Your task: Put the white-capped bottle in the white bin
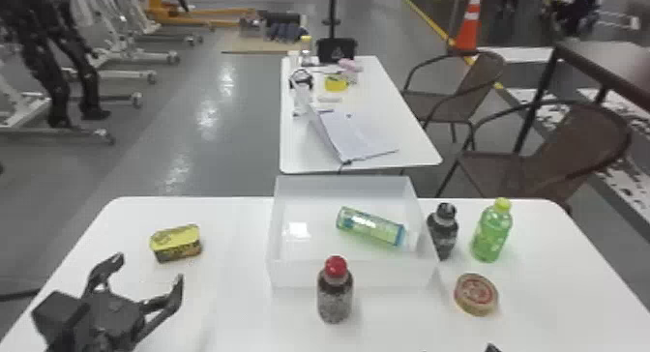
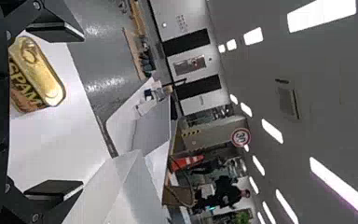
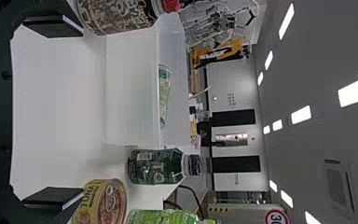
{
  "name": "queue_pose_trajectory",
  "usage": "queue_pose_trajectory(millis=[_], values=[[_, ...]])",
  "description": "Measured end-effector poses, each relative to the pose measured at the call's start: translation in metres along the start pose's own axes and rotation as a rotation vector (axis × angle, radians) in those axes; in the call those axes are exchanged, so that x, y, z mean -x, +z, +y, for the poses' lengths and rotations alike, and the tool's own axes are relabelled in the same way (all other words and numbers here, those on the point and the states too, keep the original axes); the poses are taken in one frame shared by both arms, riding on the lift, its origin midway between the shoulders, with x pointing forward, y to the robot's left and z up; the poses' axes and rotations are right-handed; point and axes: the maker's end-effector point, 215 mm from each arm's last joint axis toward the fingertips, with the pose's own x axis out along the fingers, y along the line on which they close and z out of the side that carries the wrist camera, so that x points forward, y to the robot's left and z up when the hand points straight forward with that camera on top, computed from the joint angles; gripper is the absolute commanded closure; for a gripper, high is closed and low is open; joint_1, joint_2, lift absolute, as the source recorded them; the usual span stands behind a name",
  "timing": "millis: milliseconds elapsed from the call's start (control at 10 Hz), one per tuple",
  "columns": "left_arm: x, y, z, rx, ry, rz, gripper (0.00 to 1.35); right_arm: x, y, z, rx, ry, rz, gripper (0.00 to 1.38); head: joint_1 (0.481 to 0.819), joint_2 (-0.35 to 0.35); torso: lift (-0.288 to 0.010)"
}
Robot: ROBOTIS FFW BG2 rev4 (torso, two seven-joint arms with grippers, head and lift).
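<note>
The white bin (image 1: 300, 273) stands at the table's middle. Inside it, toward its right side, the green bottle with a white cap (image 1: 371, 226) lies on its side; its label also shows through the bin in the right wrist view (image 3: 164, 95). My left gripper (image 1: 147, 269) is at the table's left, just in front of the yellow can, its fingers wide apart and holding nothing. In the left wrist view, my left gripper (image 2: 56, 109) has the can beside one finger. At the head view's bottom edge is a tip of my right gripper (image 1: 493, 348); in its wrist view the right gripper (image 3: 53, 114) stands open.
A red-capped bottle (image 1: 334, 293) stands against the bin's front. Right of the bin are a dark bottle (image 1: 442, 232), a yellow-capped green bottle (image 1: 491, 234) and a round tuna can (image 1: 476, 295). A yellow can (image 1: 176, 243) sits at the left.
</note>
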Motion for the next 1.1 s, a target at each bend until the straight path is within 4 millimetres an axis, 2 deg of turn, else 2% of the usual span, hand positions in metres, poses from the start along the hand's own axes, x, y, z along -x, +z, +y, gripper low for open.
queue_pose_trajectory(millis=[200, 400, 600, 1100], values=[[0.046, -0.021, 0.007, 0.142, 0.101, -0.014, 0.18, 0.002, -0.001, -0.001, -0.001, -0.002, 0.003, 0.09, 0.549, 0.000, -0.100], [0.080, -0.049, 0.002, 0.220, 0.138, 0.022, 0.18, 0.003, -0.001, 0.000, 0.001, -0.001, 0.003, 0.09, 0.549, 0.000, -0.100], [0.091, -0.061, -0.007, 0.261, 0.153, 0.039, 0.18, 0.005, -0.002, -0.001, 0.002, -0.002, 0.005, 0.09, 0.549, 0.000, -0.100], [0.093, -0.061, -0.008, 0.273, 0.156, 0.035, 0.18, 0.006, 0.006, 0.000, 0.012, 0.002, -0.020, 0.09, 0.549, 0.000, -0.100]])
